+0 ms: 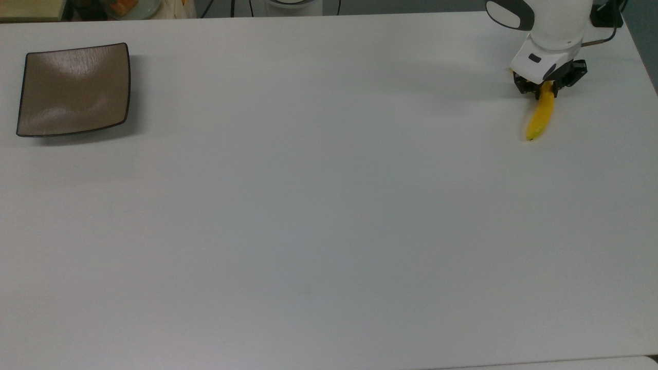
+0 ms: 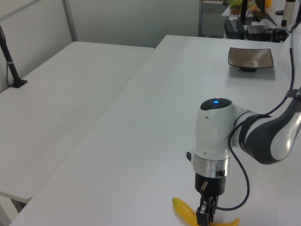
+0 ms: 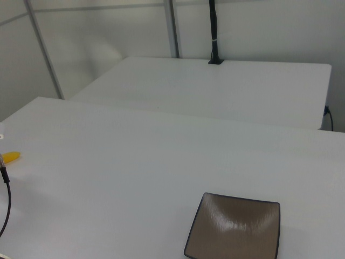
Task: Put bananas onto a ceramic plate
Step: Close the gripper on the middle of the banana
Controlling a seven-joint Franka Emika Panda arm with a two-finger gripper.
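The claw pinches the banana, lying lengthwise top-to-bottom in the top view.

No text, label, brand, number or sign can be read on any thing in these pictures.

The arm has glossy white rounded shells with dark grey bands at the joints. Its last white link carries a small blue light on top and ends in a silver metal ring. A thin black cable loops alongside the wrist. The gripper below is black, on a white block.
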